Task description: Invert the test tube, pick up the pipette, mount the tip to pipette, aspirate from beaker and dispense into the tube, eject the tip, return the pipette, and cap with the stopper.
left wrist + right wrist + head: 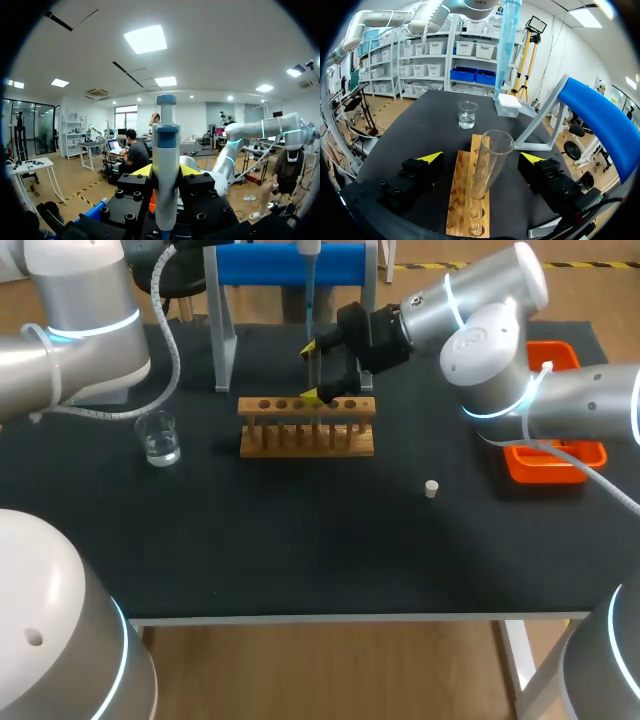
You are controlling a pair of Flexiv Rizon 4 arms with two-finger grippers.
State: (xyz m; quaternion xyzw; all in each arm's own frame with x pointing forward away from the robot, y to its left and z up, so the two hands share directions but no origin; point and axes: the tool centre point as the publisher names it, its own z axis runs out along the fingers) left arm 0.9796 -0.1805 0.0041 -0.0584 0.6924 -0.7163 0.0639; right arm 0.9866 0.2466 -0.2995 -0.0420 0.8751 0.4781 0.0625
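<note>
The clear glass test tube [490, 150] stands upright in the wooden hole-drilled rack [462, 200] on the black surface [300, 540]. It sits between the right pincer's [482, 158] fingers, which are spread apart and not touching it. Above the rack, the left pincer [166, 171] is clamped on the grey-and-blue pipette [166, 150]. A small glass beaker [160, 438] stands near the rack.

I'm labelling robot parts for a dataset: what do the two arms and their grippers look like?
The left arm and right arm are silver-grey tubes with rounded white joint caps and glowing cyan rings. A white coiled cable runs along the left one, a thin white cable along the right. The left gripper and right gripper have black bolted finger blocks with yellow wedge tips.
</note>
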